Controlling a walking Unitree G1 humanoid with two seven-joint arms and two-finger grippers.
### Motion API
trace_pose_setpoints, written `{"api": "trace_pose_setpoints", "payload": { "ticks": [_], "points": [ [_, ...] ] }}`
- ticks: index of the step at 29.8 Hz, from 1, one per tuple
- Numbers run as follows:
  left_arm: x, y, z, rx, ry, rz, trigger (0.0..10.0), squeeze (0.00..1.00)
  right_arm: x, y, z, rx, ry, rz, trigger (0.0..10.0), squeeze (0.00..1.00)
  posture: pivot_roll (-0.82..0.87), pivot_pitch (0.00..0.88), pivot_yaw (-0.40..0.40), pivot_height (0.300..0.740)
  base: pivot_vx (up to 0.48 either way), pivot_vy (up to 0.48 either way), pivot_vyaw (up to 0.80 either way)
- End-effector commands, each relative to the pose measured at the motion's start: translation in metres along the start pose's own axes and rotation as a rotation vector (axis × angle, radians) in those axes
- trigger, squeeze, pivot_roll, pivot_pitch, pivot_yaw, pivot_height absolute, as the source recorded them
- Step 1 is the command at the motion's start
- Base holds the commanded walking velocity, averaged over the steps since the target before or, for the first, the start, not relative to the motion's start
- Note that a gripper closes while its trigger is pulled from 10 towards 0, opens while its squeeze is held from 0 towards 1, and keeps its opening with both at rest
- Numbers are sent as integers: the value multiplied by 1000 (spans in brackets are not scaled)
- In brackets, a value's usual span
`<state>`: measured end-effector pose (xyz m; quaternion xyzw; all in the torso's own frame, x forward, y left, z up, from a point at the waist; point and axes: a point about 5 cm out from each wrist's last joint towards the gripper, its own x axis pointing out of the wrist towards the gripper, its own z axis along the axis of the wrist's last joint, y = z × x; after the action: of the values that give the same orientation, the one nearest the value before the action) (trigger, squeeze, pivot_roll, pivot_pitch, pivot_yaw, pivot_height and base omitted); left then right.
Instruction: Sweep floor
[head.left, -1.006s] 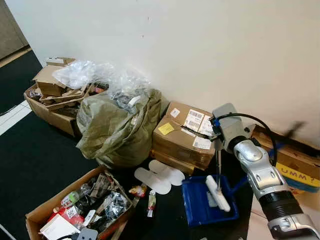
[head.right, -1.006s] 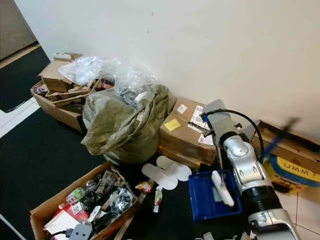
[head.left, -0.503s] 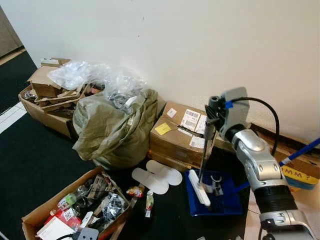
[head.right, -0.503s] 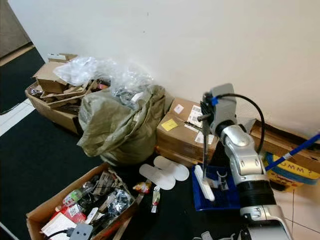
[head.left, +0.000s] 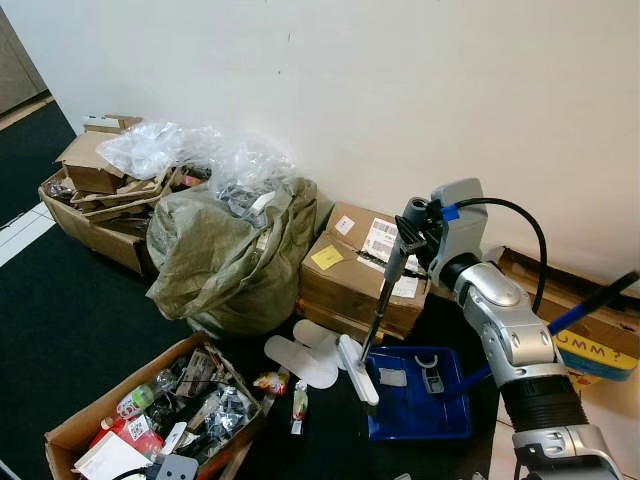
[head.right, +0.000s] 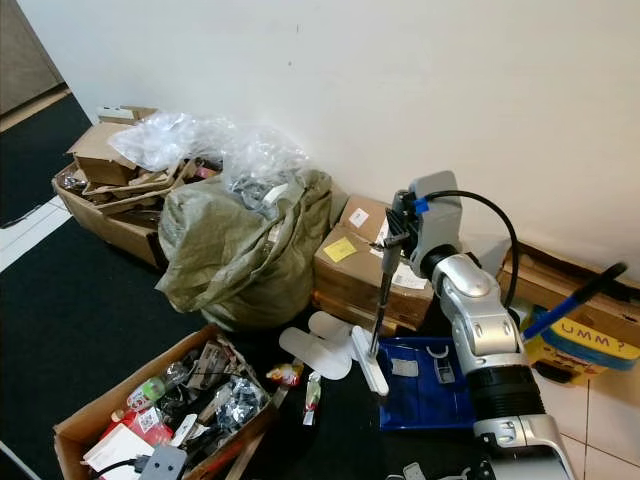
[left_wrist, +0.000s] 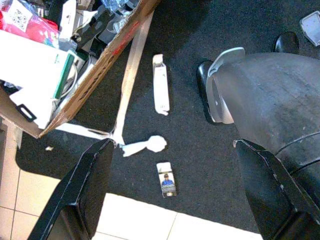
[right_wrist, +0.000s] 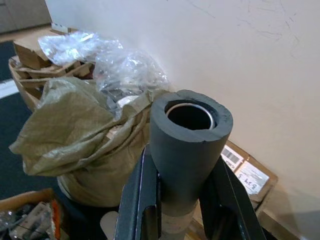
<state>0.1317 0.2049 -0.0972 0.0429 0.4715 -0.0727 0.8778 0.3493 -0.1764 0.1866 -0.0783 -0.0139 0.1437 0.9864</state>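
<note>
The right gripper is clamped on the grey foam handle of a squeegee-type sweeper, one black finger pressed against each side of the grip. The arm is raised in front of the wall, above the taped cardboard box. From the gripper the thin shaft slants down and towards the robot's left, ending in a white head that sits at the left edge of the blue dustpan, on the black mat. Whether the head touches the mat or the pan rim cannot be told. Small pieces of debris lie inside the pan. The pan's blue handle runs up to the right over a box with yellow print.

Just left of the head lie a pair of white slippers, and beside them small wrappers. Behind stands a stuffed olive-green sack topped with clear plastic. An open box of clutter sits nearest the robot.

The left gripper hangs low with its fingers spread apart and holding nothing. Below it on the mat are a white packet, a crumpled tissue and a small card, near the tile edge.
</note>
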Motion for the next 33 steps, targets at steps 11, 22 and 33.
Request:
{"api": "trace_pose_setpoints", "payload": {
  "ticks": [11,22,33],
  "points": [
    [-2,-3,-11,-3,46,-13,10000,0,1,5,9,-1,-11,34,10000,0,-61,129,47,740,0,0,0],
    [-2,-3,-11,-6,48,-15,10000,0,-12,4,-19,-7,209,106,10000,0,-63,133,50,740,0,0,0],
    [-2,-2,-10,-9,50,-14,10000,0,-17,6,-13,40,182,188,10000,0,-67,138,54,740,0,0,0]
  ]
}}
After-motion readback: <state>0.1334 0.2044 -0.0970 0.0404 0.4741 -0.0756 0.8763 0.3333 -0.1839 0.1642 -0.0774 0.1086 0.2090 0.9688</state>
